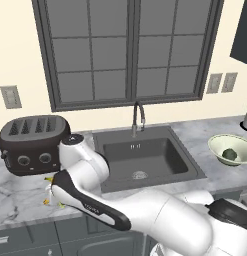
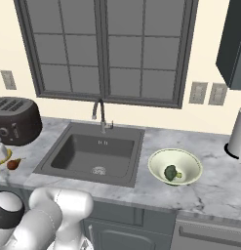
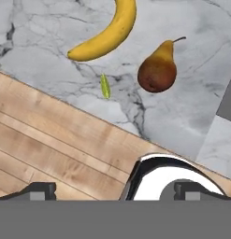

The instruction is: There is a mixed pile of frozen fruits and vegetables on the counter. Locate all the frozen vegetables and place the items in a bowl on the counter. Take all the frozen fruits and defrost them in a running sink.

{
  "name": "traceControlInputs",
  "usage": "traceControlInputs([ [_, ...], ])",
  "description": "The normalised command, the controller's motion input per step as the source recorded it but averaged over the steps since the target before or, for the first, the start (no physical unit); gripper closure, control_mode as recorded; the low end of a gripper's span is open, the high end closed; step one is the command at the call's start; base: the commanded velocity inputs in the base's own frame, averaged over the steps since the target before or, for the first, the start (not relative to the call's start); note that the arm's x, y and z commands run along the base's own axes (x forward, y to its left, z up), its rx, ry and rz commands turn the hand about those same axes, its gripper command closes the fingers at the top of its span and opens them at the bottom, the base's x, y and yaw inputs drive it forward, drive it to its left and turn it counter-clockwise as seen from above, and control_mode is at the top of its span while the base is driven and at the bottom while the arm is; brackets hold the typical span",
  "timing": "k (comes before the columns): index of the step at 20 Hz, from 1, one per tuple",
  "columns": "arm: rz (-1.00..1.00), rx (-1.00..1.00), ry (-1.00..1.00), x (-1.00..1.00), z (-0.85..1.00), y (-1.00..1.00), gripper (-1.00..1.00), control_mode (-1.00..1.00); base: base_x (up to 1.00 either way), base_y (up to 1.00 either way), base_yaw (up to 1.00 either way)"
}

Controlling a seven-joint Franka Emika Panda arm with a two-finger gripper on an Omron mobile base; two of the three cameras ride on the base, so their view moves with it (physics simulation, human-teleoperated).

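Observation:
In the hand view, a curved yellow banana (image 3: 107, 30), a reddish-brown pear-shaped fruit (image 3: 157, 72) and a tiny yellow-green sliver (image 3: 105, 87) lie close together on the marble counter (image 3: 191, 116). My gripper (image 3: 119, 190) hangs above them near the counter's front edge, open, with nothing between its fingertips (image 3: 39, 190). From the right base view the banana (image 2: 7, 155) and brown fruit (image 2: 13, 164) show at the far left. The pale green bowl (image 2: 188, 158) stands right of the sink (image 2: 92, 151) and holds the broccoli floret (image 2: 171, 172). The faucet (image 2: 99, 114) shows no water.
A dark toaster (image 1: 32, 142) stands behind the pile, left of the sink (image 1: 145, 155). The bowl (image 1: 218, 146) sits at the right with the broccoli (image 1: 230, 155) inside. A white appliance (image 2: 237, 134) stands far right. Wooden floor (image 3: 51, 149) shows beyond the counter edge.

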Motion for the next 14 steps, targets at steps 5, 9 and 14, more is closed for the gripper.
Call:
traceControlInputs([
  [5, -0.04, -0.07, 0.00, 0.34, -0.34, 0.15, -1.00, -1.00, 0.00, 0.00, 0.00],
  [9, -0.02, -0.06, 0.04, 0.29, -0.19, 0.31, -1.00, -1.00, 0.00, 0.00, 0.00],
  [14, -0.05, -0.04, 0.13, 0.37, -0.02, 0.51, -1.00, -1.00, 0.00, 0.00, 0.00],
])
